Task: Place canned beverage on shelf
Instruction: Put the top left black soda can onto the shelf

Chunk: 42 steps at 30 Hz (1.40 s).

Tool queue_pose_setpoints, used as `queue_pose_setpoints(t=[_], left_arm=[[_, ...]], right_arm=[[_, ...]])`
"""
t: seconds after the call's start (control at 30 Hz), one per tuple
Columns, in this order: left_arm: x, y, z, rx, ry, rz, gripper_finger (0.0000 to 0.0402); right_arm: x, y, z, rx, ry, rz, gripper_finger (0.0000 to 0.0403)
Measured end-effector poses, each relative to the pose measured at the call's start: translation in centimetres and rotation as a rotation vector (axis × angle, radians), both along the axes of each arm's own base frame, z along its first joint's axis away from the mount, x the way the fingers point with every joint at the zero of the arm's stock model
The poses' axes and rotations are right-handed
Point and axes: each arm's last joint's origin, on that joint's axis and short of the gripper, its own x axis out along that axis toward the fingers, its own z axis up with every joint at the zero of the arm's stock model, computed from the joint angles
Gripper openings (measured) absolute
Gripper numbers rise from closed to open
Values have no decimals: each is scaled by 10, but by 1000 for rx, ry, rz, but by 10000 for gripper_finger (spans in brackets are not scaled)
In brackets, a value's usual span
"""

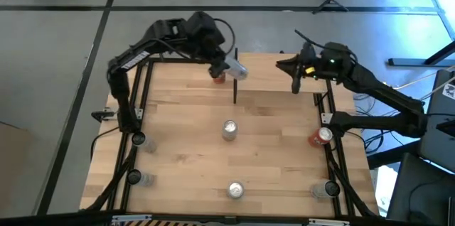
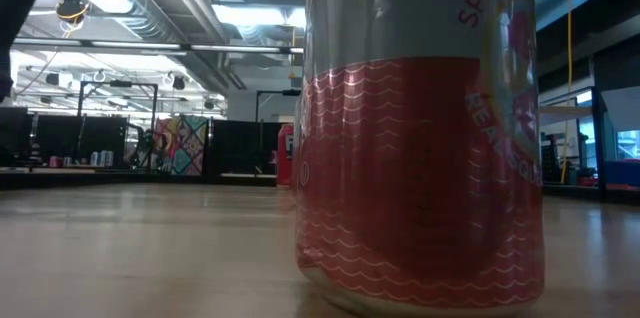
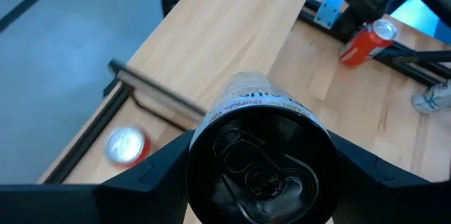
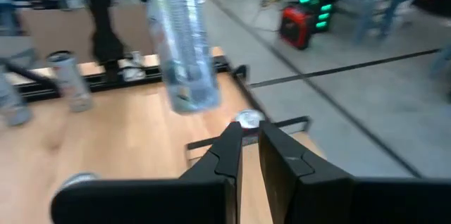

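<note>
We see the left gripper (image 1: 229,67) at twelve o'clock on the table, fingers clasping a silver can (image 1: 237,70) tipped on its side over the shelf (image 3: 232,23). The right gripper (image 1: 294,77) hovers at two o'clock, fingers pressed together, holding nothing.

A red toolbox (image 4: 299,23) sits on the floor beyond the table (image 1: 185,148).

In your low view a red can (image 2: 420,138) fills the frame's height, its top cut off at 12 o'clock, hiding part of the table behind. From above, the left gripper (image 1: 226,68) is too small to tell its fingers.
</note>
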Motion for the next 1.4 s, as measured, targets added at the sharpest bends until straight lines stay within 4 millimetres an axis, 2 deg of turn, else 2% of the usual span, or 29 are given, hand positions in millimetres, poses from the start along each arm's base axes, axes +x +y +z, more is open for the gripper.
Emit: queue_pose_setpoints(t=[0.17, 0.4, 0.87, 1.2, 1.4], left_arm=[[25, 1, -10, 26, -58, -62, 232], [35, 7, -10, 76, -104, -89, 233], [43, 11, -4, 167, -188, -104, 237], [67, 22, -23, 230, -163, -56, 238], [69, 42, -33, 237, -136, -9, 238]], right_arm=[[19, -9, -16, 67, 59, 60, 37], [33, -17, -26, 82, 87, 60, 37], [46, -24, -38, 105, 125, 59, 37], [48, -26, -42, 109, 147, 32, 37], [46, -24, -44, 134, 172, 36, 37]])
